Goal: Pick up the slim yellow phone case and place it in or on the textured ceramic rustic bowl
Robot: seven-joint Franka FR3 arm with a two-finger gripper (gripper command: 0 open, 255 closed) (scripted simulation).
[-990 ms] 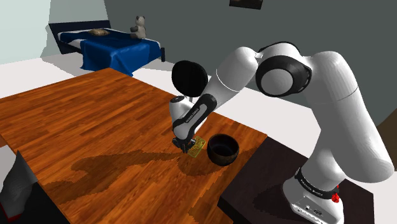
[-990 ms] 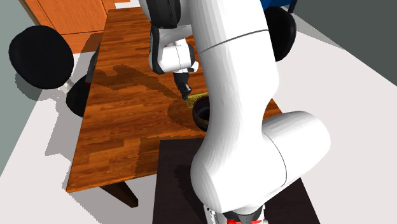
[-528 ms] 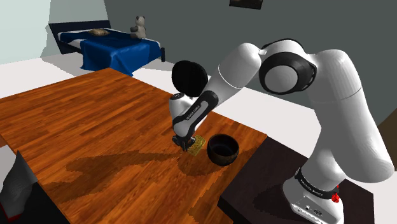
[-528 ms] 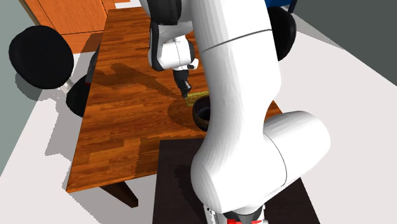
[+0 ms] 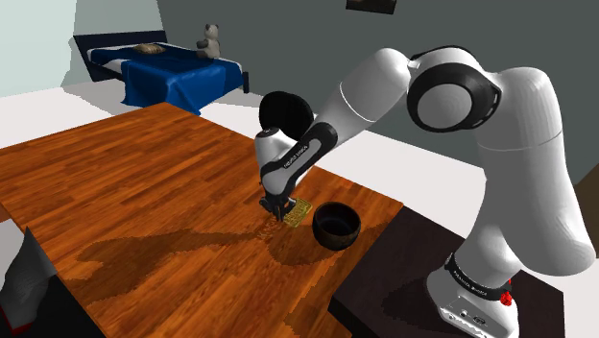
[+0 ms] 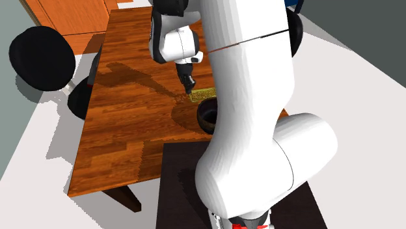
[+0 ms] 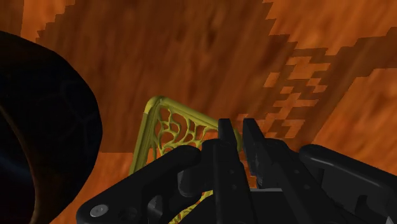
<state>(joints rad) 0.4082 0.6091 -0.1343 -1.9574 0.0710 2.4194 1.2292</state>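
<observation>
a: grasp status?
b: gripper (image 7: 236,135) fingers clenched on the edge of the yellow lattice phone case (image 7: 170,127), low at the wooden table (image 5: 125,182); can't tell if it's lifted. grasp done, carry and drop left.
a: bowl?
b: dark bowl (image 5: 337,225) just beside the case, case not in it yet. wrist view shows the pinch; shoulder view adds the blue bed (image 5: 178,77) far back.
</observation>
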